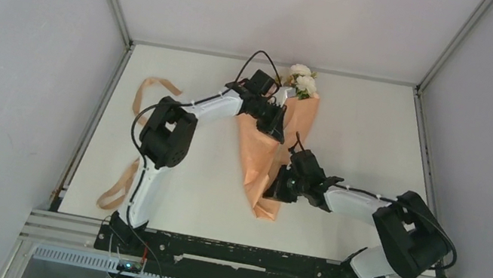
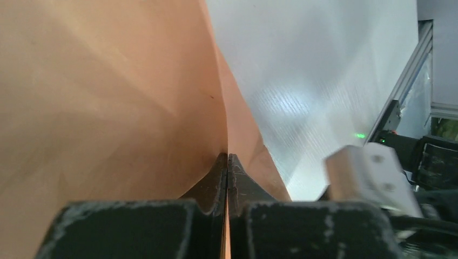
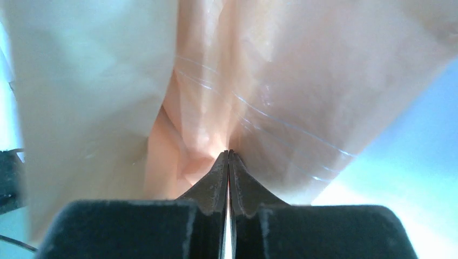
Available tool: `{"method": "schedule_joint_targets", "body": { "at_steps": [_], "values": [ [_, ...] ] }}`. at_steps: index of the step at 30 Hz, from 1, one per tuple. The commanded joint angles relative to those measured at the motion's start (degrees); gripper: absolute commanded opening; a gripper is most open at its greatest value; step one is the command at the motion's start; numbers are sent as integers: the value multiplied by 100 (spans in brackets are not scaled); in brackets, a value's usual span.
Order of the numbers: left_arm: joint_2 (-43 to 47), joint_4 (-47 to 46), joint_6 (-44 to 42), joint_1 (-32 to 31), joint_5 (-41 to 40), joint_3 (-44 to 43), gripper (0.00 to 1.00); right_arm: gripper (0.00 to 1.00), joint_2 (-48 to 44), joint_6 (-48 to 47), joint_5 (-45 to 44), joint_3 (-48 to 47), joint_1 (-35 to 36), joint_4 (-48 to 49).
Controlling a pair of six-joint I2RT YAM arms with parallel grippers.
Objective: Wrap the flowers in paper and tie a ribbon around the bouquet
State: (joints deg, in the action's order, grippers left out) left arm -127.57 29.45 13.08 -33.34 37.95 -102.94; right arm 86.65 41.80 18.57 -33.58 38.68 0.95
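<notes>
Step in hand: closing the wrap, ribbon not yet on.

The bouquet [image 1: 266, 159] lies flat at mid-frame of the top view on the bench [image 1: 373, 138]. Its long axis runs from upper centre to lower centre, leaning slightly right at the top. The wide end, showing the flowers [image 1: 302, 81], points to the top of the frame. The narrow tail points down toward the arm bases.

The left claw [image 2: 227, 162] is fully closed, with an edge of the paper [image 2: 108, 97] nipped between its fingers, up near the wide end. The right claw [image 3: 228, 156] sits low on the cone with its fingers together bar a hairline slit. Its tips rest against a fold (whether any paper is actually caught there cannot be told).

Recommendation: secure the overlapped edge at the narrow neck before either hold is released, or the stiff sheet is likely to spring open.

The ribbon [image 1: 156, 85] lies well apart at the left of the frame, so one claw must leave to fetch it.
</notes>
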Motion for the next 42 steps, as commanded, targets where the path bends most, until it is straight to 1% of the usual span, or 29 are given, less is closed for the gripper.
{"method": "schedule_joint_targets", "body": {
  "at_steps": [1,4,6,8,9,10,12,13,15,19,22,25,27,29,31,34,37,39,40,42],
  "values": [
    [-82,-358,-28,1,-103,-342,0,9,-608,248,-651,-25,-122,-577],
    [-241,-349,-69,-7,-169,-319,0,10,-945,208,-422,-25,-312,-1041],
    [-291,-347,-48,-17,-166,-303,0,11,-1284,30,-566,-17,-515,-1494],
    [-291,-357,-34,-30,-166,-298,0,17,-1559,-244,-666,10,-859,-1753],
    [-268,-358,-34,-41,-168,-305,0,21,-1593,-371,-527,36,-1113,-1740],
    [-232,-358,-34,-60,-167,-306,0,23,-1519,-518,-238,36,-1465,-1602],
    [-84,-356,-17,-100,-153,-328,0,22,-1113,-693,545,37,-1903,-1035],
    [-12,-322,36,-145,-119,-358,0,21,-804,-715,993,32,-2006,-643],
    [188,-307,157,-242,103,-457,0,17,-103,-705,1555,-55,-2112,-68],
    [519,-149,111,-544,343,-728,0,13,645,-553,1579,-83,-2355,610],
    [432,69,29,-718,408,-1130,0,11,900,-425,1631,-80,-2394,909],
    [256,-194,92,-744,163,-1096,0,9,937,-272,1727,-67,-2314,1016],
    [57,-311,49,-739,26,-1011,0,9,754,-109,1681,56,-2338,1069],
    [-50,-450,-14,-740,-124,-855,0,9,352,38,1535,200,-2376,1012],
    [-183,-552,-120,-740,-301,-750,0,9,-46,50,1275,291,-2394,703],
    [-468,-535,-223,-736,-427,-856,0,10,-638,-72,897,342,-2397,98],
    [-788,-422,-283,-740,-490,-1104,0,16,-1339,-320,370,361,-2507,-729],
    [-1055,-263,-305,-740,-517,-1340,0,20,-1859,-500,104,361,-2624,-1111],
    [-1156,-192,-306,-743,-531,-1470,0,23,-2048,-627,46,361,-2687,-1205],
    [-1275,-167,-302,-745,-554,-1611,0,32,-2267,-821,54,339,-2743,-1208]
  ]
}}
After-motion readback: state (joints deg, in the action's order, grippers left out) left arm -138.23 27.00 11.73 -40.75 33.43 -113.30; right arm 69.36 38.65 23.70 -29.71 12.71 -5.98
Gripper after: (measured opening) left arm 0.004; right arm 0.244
